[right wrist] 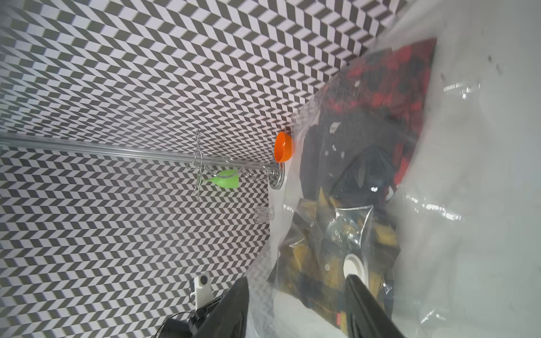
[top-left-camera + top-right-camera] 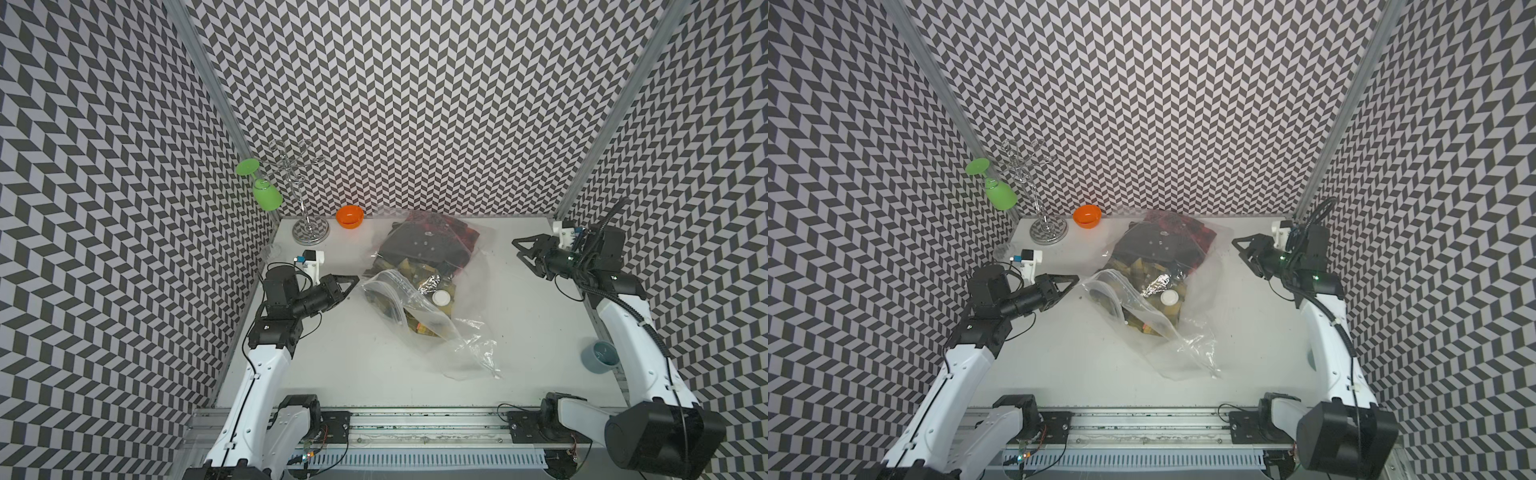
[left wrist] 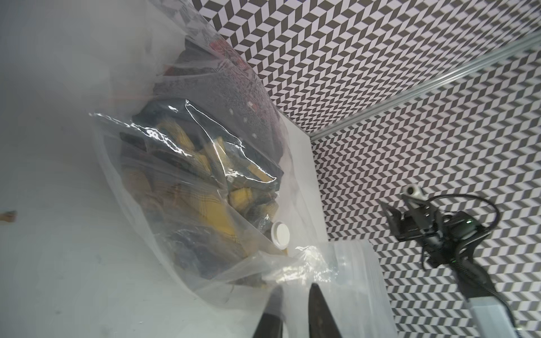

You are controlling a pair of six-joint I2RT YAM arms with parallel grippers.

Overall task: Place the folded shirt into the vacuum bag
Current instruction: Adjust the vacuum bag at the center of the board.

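Nearest us, an aluminium rail (image 2: 415, 415) carries both arm bases along the near edge of the surface (image 2: 332, 353).

We find the vacuum bag (image 2: 469, 345) (image 2: 1192, 349) lying crumpled at mid-surface. Its loose clear end trails toward the rail and its filled end reaches the back wall. We record the folded shirt (image 2: 409, 268) (image 2: 1133, 264), checked yellow and dark, inside the bag beneath the round white valve (image 2: 441, 297) (image 3: 280, 234). A dark and red checked garment (image 2: 436, 232) lies beyond it at the bag's far end, also under plastic.

The left claw (image 2: 353, 279) (image 3: 295, 289) sits just beside the bag's left edge, by the ribbed zip strip (image 3: 366, 278). Its jaws stand a narrow gap apart, and we cannot tell whether any film lies between them. The right claw (image 2: 521, 253) (image 1: 295, 281) stands well to the bag's right, jaws half open, holding nothing.

Around the bag we note:
- An orange bowl (image 2: 350, 217) sits just off the bag's far left corner, at the back wall.
- A chrome glass rack (image 2: 309, 232) stands left of that, with a green goblet (image 2: 268, 195) hanging upside down from it.
- A clear glass (image 2: 272, 250) is by the left wall.
- A blue-grey cup (image 2: 598, 355) sits right of the bag's near end, beside the right arm.
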